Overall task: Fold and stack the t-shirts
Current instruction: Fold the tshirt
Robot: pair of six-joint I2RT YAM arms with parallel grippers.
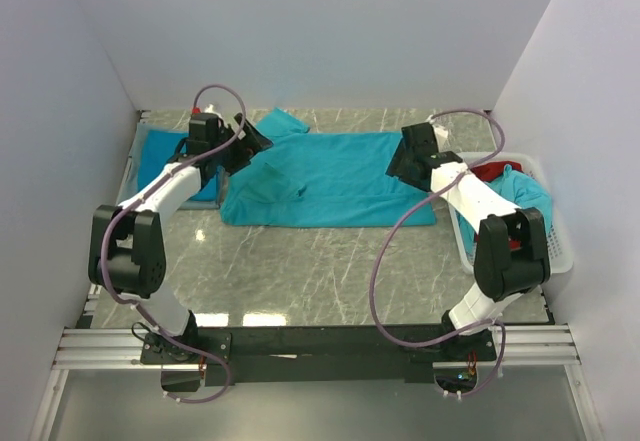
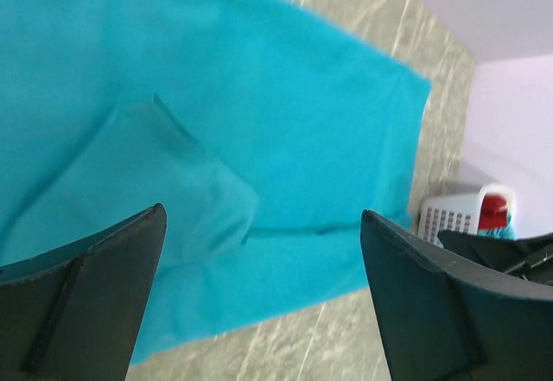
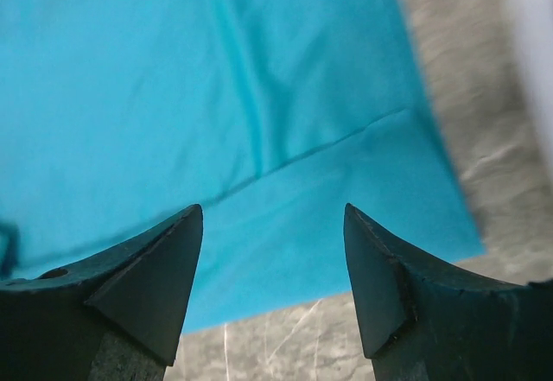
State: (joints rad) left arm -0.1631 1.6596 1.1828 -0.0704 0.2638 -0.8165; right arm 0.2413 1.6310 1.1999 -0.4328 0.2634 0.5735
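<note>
Folding looks to be the step in hand, worked on the wide teal cotton t-shirt [image 1: 340,181] spread flat across the far middle of the grey marble-patterned table [image 1: 300,291]; stacking is not yet reached for this one. At the right, the white plastic lattice basket [image 1: 560,256] holds a crumpled teal shirt [image 1: 525,196] beside a red garment [image 1: 490,171]. At the far left, under the left arm, lies what looks like a folded teal shirt [image 1: 160,161]. The left gripper [image 2: 261,217] hangs over the spread shirt's left end and the right gripper [image 3: 273,210] over its near right corner, both with fingers spread wide and nothing between them. Next, I'd say, each must drop and pinch an edge (cloth only, not the tabletop), then carry it over evenly. The shirt lies smooth, one sleeve turned in over the body, with a faint crease running towards the hem
</note>
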